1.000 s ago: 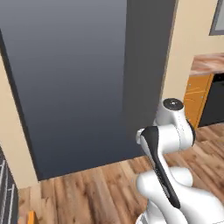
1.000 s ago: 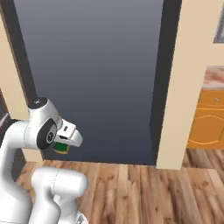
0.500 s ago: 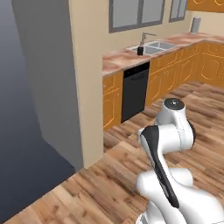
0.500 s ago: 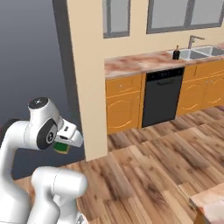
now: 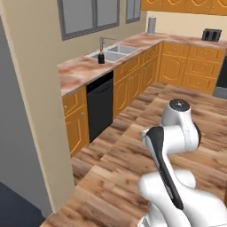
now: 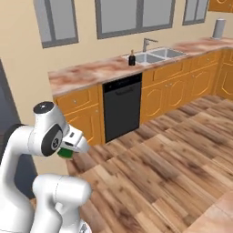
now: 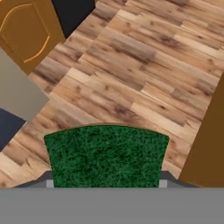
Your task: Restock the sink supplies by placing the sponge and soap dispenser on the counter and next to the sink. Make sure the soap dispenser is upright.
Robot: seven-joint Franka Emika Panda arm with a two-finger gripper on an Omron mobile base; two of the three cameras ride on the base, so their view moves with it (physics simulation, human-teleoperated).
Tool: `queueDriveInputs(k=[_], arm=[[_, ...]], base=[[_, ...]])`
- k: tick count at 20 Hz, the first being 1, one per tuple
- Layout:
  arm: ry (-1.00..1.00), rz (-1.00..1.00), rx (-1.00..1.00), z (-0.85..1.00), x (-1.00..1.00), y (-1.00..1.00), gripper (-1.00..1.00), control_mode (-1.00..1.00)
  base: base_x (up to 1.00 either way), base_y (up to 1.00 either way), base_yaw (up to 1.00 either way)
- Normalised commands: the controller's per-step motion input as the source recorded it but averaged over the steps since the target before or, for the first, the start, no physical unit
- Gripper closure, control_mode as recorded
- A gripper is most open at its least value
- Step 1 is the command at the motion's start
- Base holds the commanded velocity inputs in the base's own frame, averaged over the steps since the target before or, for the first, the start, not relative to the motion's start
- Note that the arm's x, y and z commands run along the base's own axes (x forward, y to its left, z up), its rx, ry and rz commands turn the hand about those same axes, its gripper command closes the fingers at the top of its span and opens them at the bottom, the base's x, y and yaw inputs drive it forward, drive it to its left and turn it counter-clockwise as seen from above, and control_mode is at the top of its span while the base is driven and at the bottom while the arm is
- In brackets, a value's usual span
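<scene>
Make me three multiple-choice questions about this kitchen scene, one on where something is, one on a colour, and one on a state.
1. Where does the dark soap bottle stand?
A. on the counter beside the sink
B. on the wooden floor
C. inside a basin

2. What colour is the sponge?
A. yellow
B. green
C. blue

3. What is the gripper doing?
A. hanging open with nothing in it
B. holding the sponge
C. pressing on the faucet

Answers: 1 A, both base views show the bottle upright on the counter at the sink's edge. 2 B, the hand view shows a green pad. 3 B, the sponge sits at the gripper in the hand view and the right base view.
</scene>
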Motion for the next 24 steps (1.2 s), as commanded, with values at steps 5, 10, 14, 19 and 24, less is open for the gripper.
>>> queueDriveInputs(k=[5,10,14,19,24], arm=[[0.0,0.0,0.0,0.0,0.0,0.0,1.0,1.0],[0.0,0.0,0.0,0.0,0.0,0.0,1.0,1.0],[0.0,0.0,0.0,0.0,0.0,0.0,1.0,1.0],[0.0,0.0,0.0,0.0,0.0,0.0,1.0,1.0],[0.0,0.0,0.0,0.0,0.0,0.0,1.0,1.0]], base=[[1.0,0.32,-0.22],[1.0,0.34,-0.15],[1.0,-0.22,-0.02],[1.0,-0.77,0.02],[1.0,-0.79,0.07]])
